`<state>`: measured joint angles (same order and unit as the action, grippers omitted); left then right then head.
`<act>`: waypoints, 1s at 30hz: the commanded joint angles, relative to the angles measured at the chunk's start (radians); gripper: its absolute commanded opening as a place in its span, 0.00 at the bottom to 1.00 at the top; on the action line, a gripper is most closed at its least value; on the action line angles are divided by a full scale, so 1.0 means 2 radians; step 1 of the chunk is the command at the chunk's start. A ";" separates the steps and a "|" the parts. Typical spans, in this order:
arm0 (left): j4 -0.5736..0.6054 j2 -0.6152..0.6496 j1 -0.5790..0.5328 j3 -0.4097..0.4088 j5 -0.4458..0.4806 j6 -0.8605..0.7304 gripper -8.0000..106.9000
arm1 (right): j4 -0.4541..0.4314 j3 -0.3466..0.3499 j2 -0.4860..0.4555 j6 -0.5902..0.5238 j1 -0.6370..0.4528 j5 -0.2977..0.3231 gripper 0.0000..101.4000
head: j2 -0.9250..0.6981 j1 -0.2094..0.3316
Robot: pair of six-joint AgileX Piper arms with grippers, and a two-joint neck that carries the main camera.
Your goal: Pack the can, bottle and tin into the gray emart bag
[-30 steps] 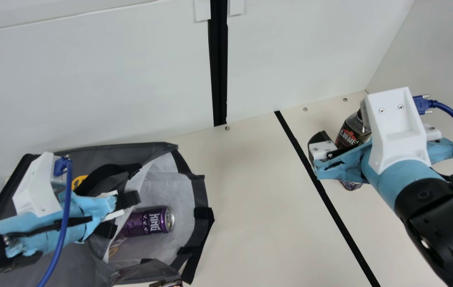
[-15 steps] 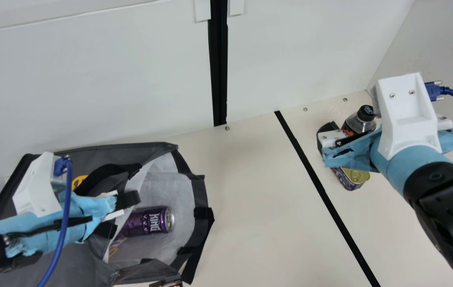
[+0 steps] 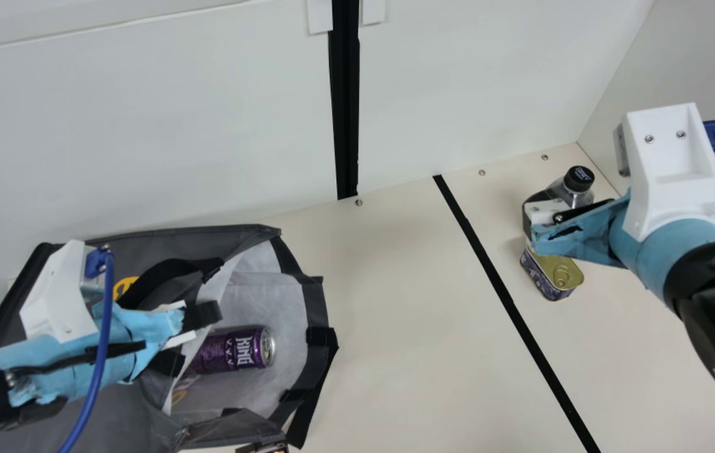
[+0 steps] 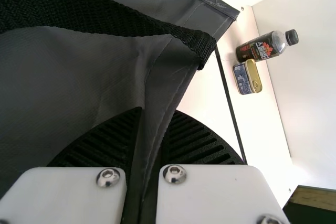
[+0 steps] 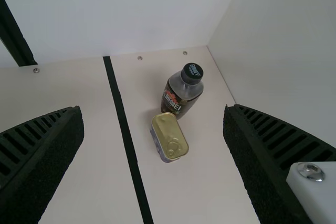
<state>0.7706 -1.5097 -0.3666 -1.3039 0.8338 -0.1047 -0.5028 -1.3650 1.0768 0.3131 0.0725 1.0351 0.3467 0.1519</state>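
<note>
"Where did the bottle lie from the claw?"

"Ahead of and below the right claw (image 5: 153,119), within the span of its fingers but well beyond their tips. The bottle (image 5: 182,90) stood upright, so its long axis ran up from the table, and that claw was by far the nearer."

"Was the claw holding anything?"

"No, its fingers stood wide apart with nothing between them."

"And the tin?"

"Just beside the bottle's foot, also ahead of the claw and nearer the middle of its span. The tin (image 5: 169,139) had its gold lid up, and its long side ran roughly across the line on which the fingers would close. I couldn't tell whether the two touched."

"So which was next?"

"I couldn't be sure. The bottle, I'd have guessed, which called for a small shift sideways and then a reach. Going in off-centre, a finger might have knocked it or caught the tin."

"What about the other arm?"

"The left claw (image 4: 156,116) was pinched on the edge of the gray emart bag (image 3: 219,236), well apart from the right one. The can (image 3: 228,351) lay on its side inside, near that left claw, so two items remained to pack."
</note>
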 commanded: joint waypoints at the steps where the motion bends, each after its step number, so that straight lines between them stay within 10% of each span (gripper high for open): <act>1: 0.000 0.000 0.000 0.000 0.000 0.000 0.16 | 0.004 -0.003 0.001 -0.003 -0.005 0.005 0.90 | 0.001 0.011; 30: 0.000 0.000 0.000 0.000 0.000 0.000 0.16 | 0.093 -0.046 0.066 -0.092 -0.115 -0.007 0.90 | 0.001 0.011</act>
<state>0.7706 -1.5097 -0.3666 -1.3039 0.8338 -0.1047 -0.3209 -1.4557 1.2046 0.1322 -0.1537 1.0205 0.3482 0.1519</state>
